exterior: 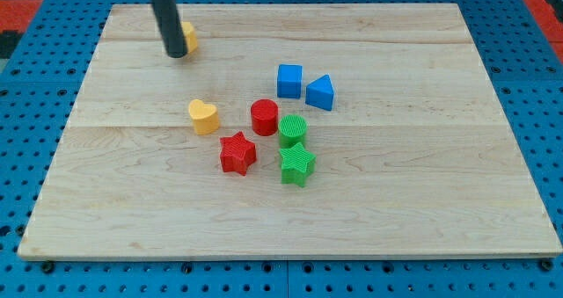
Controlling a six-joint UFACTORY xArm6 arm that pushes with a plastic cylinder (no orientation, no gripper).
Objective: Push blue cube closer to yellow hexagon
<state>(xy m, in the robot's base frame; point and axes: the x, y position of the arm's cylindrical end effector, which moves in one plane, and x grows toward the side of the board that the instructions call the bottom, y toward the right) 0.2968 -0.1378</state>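
**Lab test bench**

Looks like a robotics lab: pale wooden board (422,210) laid on a blue perforated bench top (26,276), peg holes showing past every board edge, red matting (22,8) beyond the top corners.

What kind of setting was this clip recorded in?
Most likely a robotics lab bench set up for tabletop pushing trials. A wooden board lies on a blue perforated surface, small coloured blocks such as the blue cube sit on it, and my tip rests beside the yellow hexagon.
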